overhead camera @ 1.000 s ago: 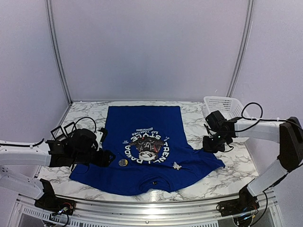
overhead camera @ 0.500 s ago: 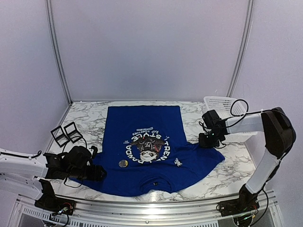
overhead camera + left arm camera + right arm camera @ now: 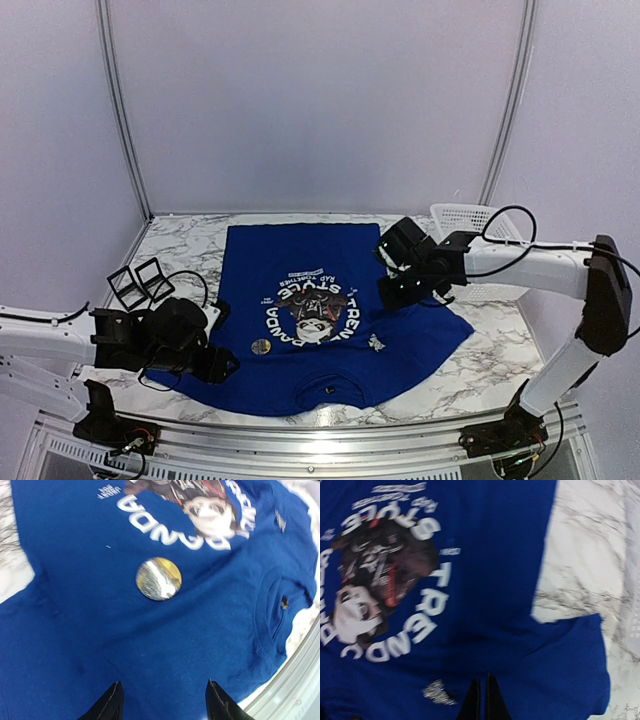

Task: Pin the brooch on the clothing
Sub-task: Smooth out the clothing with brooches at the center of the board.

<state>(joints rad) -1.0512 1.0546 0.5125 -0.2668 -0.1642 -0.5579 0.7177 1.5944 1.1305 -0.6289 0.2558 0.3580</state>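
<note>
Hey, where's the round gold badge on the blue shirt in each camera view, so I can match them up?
Top external: the round badge lies on the T-shirt, lower left of the panda print.
Left wrist: near the middle of the picture, below the panda print.
Right wrist: not in it.
Shared landmark: the panda print, seen in all three views.

Marble table [image 3: 485, 365], blue T-shirt [image 3: 300, 250] spread flat, white basket [image 3: 460, 214] far right, perhaps black frames [image 3: 140, 282] left.
</note>
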